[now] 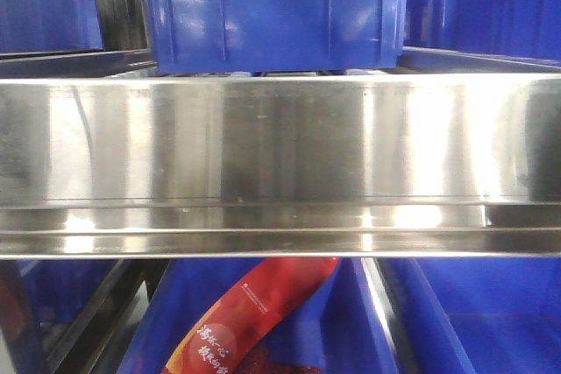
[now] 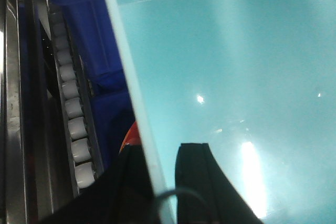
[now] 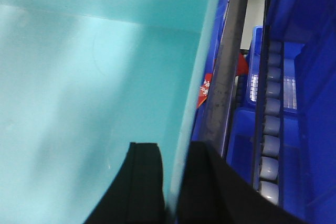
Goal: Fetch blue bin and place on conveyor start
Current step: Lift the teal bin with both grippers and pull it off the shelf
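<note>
The blue bin (image 2: 236,77) is a pale turquoise tub, and its smooth inside fills most of both wrist views. My left gripper (image 2: 160,153) straddles the bin's left rim, one black finger outside and one inside, shut on the wall. On the opposite side, the bin's rim (image 3: 197,77) runs between the fingers of my right gripper (image 3: 176,148), which is shut on it the same way. The blue bin (image 3: 79,77) shows nothing inside. Neither gripper nor the bin appears in the front view. The conveyor start is out of view.
A shiny steel shelf rail (image 1: 280,164) spans the front view, with dark blue crates (image 1: 272,6) above and below and a red packet (image 1: 245,321) in a lower crate. Roller tracks (image 2: 73,114) (image 3: 270,129), dark blue crates (image 3: 310,51) and a steel post (image 3: 226,77) flank the bin.
</note>
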### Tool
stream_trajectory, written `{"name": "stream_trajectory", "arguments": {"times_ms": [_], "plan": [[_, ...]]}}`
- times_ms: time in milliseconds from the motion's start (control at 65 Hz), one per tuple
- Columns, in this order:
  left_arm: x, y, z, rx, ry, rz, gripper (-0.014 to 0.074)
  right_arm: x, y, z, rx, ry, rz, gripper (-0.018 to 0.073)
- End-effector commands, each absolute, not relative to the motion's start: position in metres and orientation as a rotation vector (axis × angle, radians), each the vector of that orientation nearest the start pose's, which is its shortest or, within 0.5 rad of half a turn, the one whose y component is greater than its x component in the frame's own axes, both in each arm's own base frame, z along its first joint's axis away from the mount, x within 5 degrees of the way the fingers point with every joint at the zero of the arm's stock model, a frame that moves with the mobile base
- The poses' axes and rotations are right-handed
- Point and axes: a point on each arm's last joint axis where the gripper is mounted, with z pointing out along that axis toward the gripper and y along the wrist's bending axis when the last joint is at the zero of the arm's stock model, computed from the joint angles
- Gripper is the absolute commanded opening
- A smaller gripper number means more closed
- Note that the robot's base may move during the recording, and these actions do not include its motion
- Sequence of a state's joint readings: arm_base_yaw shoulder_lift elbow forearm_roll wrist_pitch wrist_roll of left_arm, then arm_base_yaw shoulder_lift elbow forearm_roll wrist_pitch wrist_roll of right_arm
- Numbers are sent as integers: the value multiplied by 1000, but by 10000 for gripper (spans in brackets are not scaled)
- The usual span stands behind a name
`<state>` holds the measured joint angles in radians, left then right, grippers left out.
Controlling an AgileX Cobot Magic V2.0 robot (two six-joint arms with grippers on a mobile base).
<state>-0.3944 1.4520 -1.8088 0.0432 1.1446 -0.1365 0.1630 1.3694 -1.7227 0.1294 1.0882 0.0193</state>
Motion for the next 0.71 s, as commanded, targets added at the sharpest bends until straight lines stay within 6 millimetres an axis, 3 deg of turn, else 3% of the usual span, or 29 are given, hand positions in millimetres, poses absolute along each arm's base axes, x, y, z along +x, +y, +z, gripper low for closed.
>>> {"name": "stream_trajectory", "arguments": {"times_ms": [0,692], "plan": [[263,-112,488,319,2199,-275,-111,262,53,488,-184,2166,242,-152],[263,-112,488,318,2197,-274,-111,262,53,488,-184,2166,242,-152]]}}
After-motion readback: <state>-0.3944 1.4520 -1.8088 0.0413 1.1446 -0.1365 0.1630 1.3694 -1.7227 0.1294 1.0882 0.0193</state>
